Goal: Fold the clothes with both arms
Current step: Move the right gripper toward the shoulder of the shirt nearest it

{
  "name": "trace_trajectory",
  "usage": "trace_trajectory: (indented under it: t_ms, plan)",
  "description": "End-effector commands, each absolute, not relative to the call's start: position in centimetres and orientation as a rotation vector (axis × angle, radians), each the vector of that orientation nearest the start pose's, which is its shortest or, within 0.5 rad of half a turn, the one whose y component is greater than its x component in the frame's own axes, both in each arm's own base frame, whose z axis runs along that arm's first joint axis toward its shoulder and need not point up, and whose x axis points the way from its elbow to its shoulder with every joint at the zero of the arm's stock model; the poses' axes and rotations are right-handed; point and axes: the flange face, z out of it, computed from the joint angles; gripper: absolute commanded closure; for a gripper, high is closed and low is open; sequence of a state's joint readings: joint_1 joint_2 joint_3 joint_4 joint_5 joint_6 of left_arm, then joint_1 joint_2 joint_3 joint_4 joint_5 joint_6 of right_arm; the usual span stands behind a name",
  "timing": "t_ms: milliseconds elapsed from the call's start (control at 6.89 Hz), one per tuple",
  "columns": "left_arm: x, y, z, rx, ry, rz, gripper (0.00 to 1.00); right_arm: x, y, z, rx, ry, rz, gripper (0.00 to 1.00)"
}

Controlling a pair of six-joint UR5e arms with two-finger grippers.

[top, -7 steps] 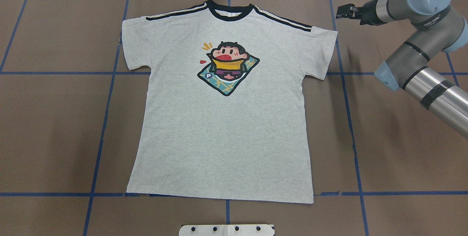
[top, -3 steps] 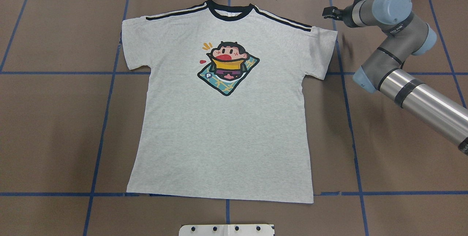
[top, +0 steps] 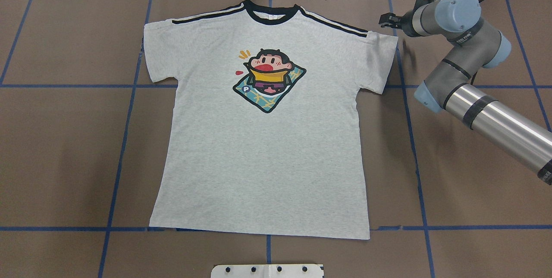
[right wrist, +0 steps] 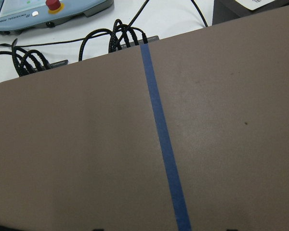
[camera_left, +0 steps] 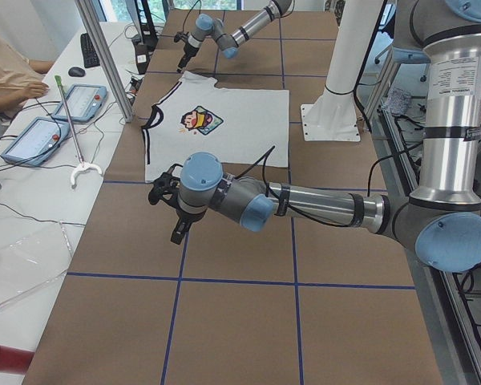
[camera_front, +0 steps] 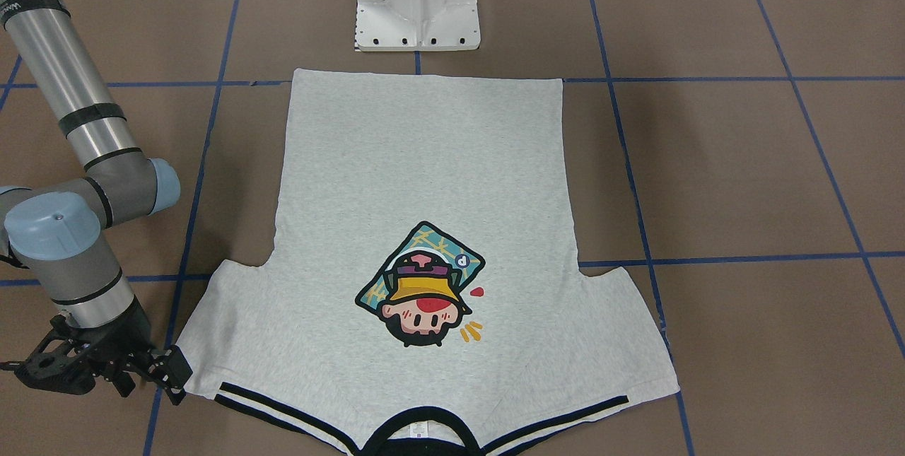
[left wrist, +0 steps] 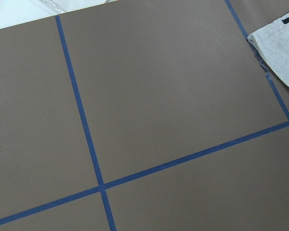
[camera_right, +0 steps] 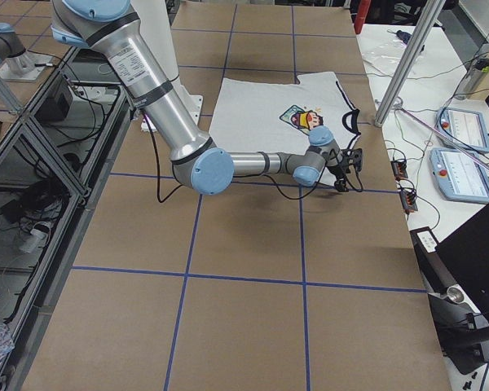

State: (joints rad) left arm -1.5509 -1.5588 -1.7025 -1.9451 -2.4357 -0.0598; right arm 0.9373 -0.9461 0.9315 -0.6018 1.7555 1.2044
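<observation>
The grey T-shirt (top: 267,161) lies flat on the brown table, print side up, with its black collar at the far edge. It also shows in the front-facing view (camera_front: 424,152). My right gripper (top: 383,18) is open and empty. It hovers just beyond the shirt's right sleeve and shoulder stripe, as the front-facing view (camera_front: 180,380) also shows. My left gripper (camera_left: 167,215) shows only in the exterior left view, over bare table left of the shirt, and it is empty, but I cannot tell whether it is open or closed. A sleeve corner (left wrist: 279,48) shows in the left wrist view.
The white pedestal base (camera_front: 417,10) stands at the shirt's hem. Blue tape lines (top: 125,140) grid the table. Cables (right wrist: 115,38) and teach pendants (camera_left: 72,100) lie on the white bench past the far edge, where a person (camera_left: 8,72) sits.
My right arm has swung left toward the shirt, bringing the gripper close to the right shoulder. The shirt has not moved.
</observation>
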Motion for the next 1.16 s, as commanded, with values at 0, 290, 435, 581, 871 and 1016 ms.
trace_trajectory:
  t_ms: [0, 290, 435, 581, 871, 1016]
  plan:
    - [-4.7, -50.4, 55.1, 0.427, 0.864, 0.176, 0.0, -36.4, -68.3, 49.2, 0.433, -0.886, 0.425, 0.25]
    - [-4.7, -50.4, 55.0, 0.428, 0.864, 0.177, 0.0, -36.1, -67.4, 49.9, 0.43, -0.886, 0.423, 0.26]
    - [-4.7, -50.4, 54.9, 0.429, 0.864, 0.177, 0.0, -36.2, -67.3, 50.0, 0.431, -0.885, 0.419, 0.26]
    - [-4.7, -50.4, 54.9, 0.43, 0.864, 0.177, 0.0, -36.4, -67.1, 50.2, 0.425, -0.883, 0.417, 0.27]
    - [-4.7, -50.4, 55.1, 0.427, 0.864, 0.176, 0.0, -36.6, -67.1, 50.0, 0.425, -0.885, 0.416, 0.77]
    - [-4.7, -50.4, 55.0, 0.429, 0.864, 0.178, 0.0, -36.8, -66.9, 49.8, 0.4, -0.905, 0.398, 1.0]
